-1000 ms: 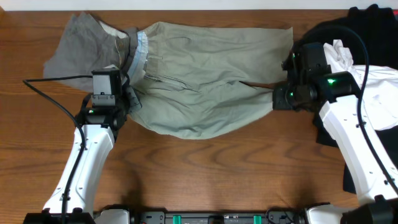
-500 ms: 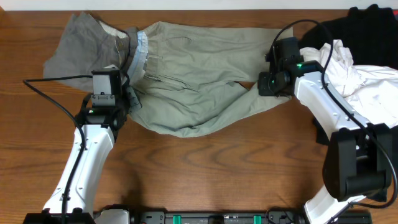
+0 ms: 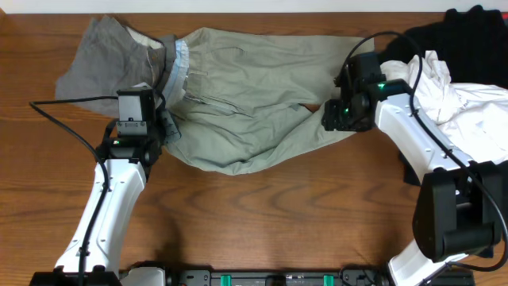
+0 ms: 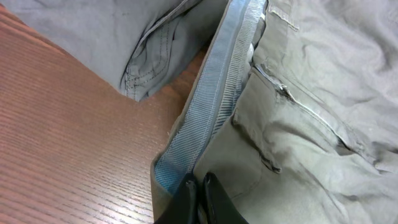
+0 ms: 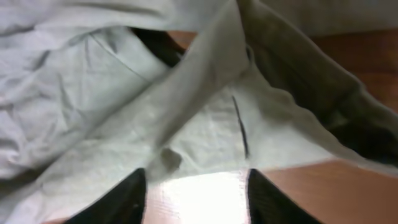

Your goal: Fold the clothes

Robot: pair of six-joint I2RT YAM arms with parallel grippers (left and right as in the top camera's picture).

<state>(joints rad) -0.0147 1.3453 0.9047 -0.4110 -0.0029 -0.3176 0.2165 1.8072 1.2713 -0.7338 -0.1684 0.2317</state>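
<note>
Khaki trousers (image 3: 254, 95) lie spread across the wooden table (image 3: 278, 222), waistband to the left and legs to the right. My left gripper (image 3: 163, 131) is shut on the waistband's lower corner; in the left wrist view the fingers (image 4: 200, 186) pinch the blue-lined waistband (image 4: 211, 118). My right gripper (image 3: 332, 121) sits at the end of the lower trouser leg. In the right wrist view its fingers (image 5: 196, 193) are wide open over bare wood, with the leg fabric (image 5: 124, 112) just ahead and nothing between them.
A grey garment (image 3: 107, 56) lies at the back left, partly under the waistband, and shows in the left wrist view (image 4: 93, 31). A white garment (image 3: 468, 111) on a black one (image 3: 468, 24) lies at the right edge, under my right arm.
My right gripper has moved left and back, then slightly forward, and the lower trouser leg end has shifted left with it. The left arm has not moved.
</note>
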